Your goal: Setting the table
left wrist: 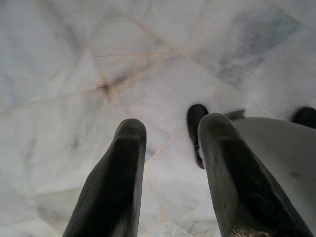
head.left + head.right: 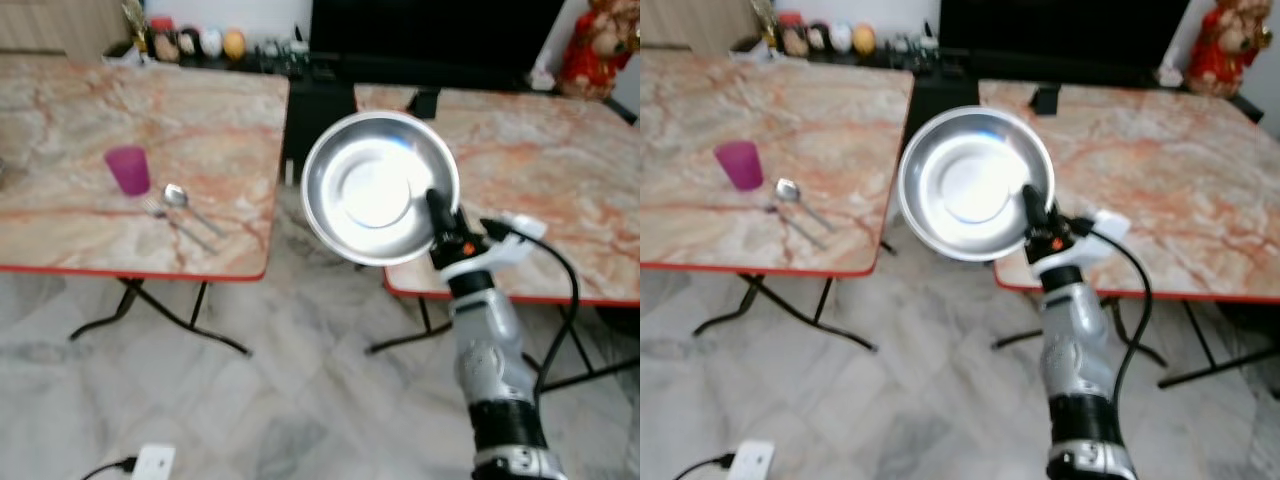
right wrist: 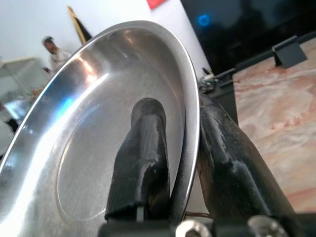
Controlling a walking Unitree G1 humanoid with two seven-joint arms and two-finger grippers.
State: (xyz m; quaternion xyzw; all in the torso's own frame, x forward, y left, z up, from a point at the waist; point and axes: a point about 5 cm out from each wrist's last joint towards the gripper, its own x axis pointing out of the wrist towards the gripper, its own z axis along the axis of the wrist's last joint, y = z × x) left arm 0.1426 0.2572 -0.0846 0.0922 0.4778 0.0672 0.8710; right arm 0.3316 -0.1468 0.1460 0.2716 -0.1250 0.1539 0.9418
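Note:
My right gripper (image 2: 440,215) is shut on the rim of a shiny steel bowl (image 2: 378,188), held up over the gap between two marble-topped tables. In the right wrist view one finger lies inside the steel bowl (image 3: 98,133) and the other outside its rim. On the left table (image 2: 60,150) stand a purple cup (image 2: 128,169), a spoon (image 2: 188,205) and a fork (image 2: 172,225) beside it. My left gripper (image 1: 170,148) hangs open over the marble floor (image 1: 74,64).
The right table (image 2: 560,180) has a red front edge. A black cabinet with a dark screen (image 2: 430,40) stands behind the tables, with jars (image 2: 195,42) and a red figurine (image 2: 598,45). A white power strip (image 2: 150,462) lies on the floor.

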